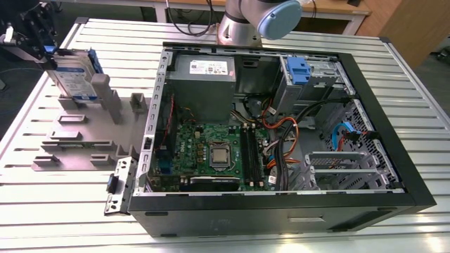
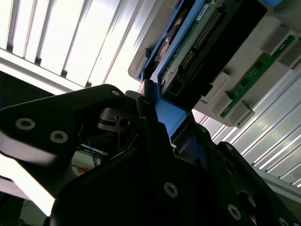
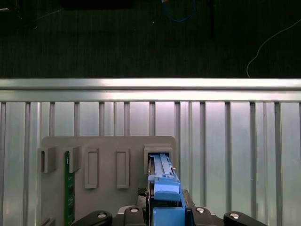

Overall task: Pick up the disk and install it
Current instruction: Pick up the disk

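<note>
Slatted table (image 1: 393, 95): disk (image 1: 74, 79) partly hidden in holder (image 1: 77, 137), hand (image 1: 48, 55) clamped atop.

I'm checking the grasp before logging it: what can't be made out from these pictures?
1. Disk label print: too small to read in the exterior view.
2. Disk's lower end: hidden in a slot of the grey holder, exterior view.
3. Gripper: its body is cut off by the exterior view's left edge and by the first wrist view's bottom edge.
4. Computer case floor: mostly covered by the motherboard and cables, exterior view.
</note>
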`<action>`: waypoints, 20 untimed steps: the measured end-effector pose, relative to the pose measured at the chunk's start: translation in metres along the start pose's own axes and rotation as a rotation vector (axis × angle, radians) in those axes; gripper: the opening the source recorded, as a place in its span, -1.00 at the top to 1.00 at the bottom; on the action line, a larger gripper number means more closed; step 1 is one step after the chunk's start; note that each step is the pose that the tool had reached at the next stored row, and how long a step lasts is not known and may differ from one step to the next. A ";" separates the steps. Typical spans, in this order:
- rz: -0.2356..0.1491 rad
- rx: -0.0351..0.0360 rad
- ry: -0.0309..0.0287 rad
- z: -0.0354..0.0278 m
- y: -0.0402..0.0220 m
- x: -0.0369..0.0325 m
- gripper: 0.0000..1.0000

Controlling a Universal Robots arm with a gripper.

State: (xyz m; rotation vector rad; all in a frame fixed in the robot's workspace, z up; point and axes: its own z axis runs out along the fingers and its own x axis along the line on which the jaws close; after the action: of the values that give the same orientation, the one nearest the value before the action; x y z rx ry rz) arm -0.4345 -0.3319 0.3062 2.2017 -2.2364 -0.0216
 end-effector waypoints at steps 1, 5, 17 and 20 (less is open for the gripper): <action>0.000 -0.0003 0.0002 -0.0007 0.0000 0.0000 0.27; 0.000 -0.0002 0.0001 -0.0034 0.0001 0.0000 0.27; 0.000 -0.0001 0.0001 -0.0151 0.0002 -0.0001 0.27; 0.000 0.0001 0.0000 -0.0159 0.0002 -0.0001 0.27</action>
State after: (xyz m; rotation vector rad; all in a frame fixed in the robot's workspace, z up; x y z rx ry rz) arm -0.4344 -0.3319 0.3221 2.2018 -2.2365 -0.0214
